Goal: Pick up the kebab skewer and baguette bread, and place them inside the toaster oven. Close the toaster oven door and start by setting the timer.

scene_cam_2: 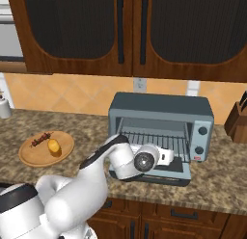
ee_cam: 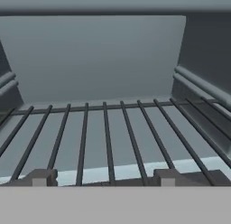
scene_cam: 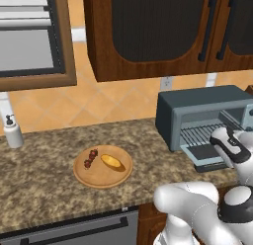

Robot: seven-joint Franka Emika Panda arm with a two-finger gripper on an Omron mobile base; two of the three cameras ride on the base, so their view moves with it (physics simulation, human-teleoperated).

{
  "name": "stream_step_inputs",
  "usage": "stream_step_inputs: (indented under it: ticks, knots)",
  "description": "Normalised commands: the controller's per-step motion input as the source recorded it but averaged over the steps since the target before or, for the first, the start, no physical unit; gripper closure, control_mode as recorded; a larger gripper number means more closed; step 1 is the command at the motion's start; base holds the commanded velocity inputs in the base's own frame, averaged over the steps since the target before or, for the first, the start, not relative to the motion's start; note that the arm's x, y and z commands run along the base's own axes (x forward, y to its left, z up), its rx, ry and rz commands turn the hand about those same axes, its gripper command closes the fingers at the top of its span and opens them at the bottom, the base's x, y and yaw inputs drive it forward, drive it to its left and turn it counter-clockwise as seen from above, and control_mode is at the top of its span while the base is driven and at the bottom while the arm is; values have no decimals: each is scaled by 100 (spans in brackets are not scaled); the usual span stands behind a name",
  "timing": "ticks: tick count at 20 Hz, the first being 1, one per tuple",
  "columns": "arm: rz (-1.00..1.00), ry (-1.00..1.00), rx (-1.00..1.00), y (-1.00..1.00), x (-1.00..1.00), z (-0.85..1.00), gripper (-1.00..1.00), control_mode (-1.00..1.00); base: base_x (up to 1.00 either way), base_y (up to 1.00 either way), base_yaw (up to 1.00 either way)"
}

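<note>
The pincer [ee_cam: 103, 177] stands wide with nothing between its tips, which rise well apart at the bottom of the hand view, just in front of the rack [ee_cam: 113, 133]. The rack's dark bars run away from the tips toward the grey back wall of the oven cavity, and side rails show along both inner walls. In the right base view the hand [scene_cam_2: 161, 157] points into the mouth of the oven [scene_cam_2: 160, 108], low over the door [scene_cam_2: 166, 175], which lies folded down flat on the worktop [scene_cam_2: 212, 185]. In the left base view the hand [scene_cam: 227, 145] sits at the oven's [scene_cam: 197, 103] front opening, above the lowered door [scene_cam: 205, 157].

The knob panel with two round knobs [scene_cam_2: 202, 139] is at the oven's right side. A knife block [scene_cam_2: 237, 120] stands to the right of the oven.

Well to the left of the oven, a round wooden plate [scene_cam: 101, 177] rests on the worktop [scene_cam: 44, 170]. On it lie the skewer [scene_cam: 91, 158] and the baguette [scene_cam: 111, 161], side by side, the skewer to the left and apart from the loaf. The right base view shows the same plate [scene_cam_2: 34, 156] with the skewer [scene_cam_2: 40, 139] toward its back and the baguette [scene_cam_2: 53, 146] just in front.

A soap bottle [scene_cam: 12, 133] stands at the far left of the worktop, near the wall. Dark wooden cabinets [scene_cam_2: 130, 31] hang above the oven.
</note>
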Motion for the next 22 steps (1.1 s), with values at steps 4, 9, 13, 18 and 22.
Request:
stream_step_inputs:
  ticks: [4,9,13,18,22]
  knots:
    - [0,2,0,0,-61,-82,-100,-100,0,0,0]
    - [0,2,1,0,-53,-64,-100,-100,0,0,0]
    - [0,8,12,-6,-6,51,-100,-100,0,0,0]
    - [-2,21,11,0,-41,89,-100,-100,0,0,0]
    - [-1,33,4,0,-63,54,-100,-100,0,0,0]
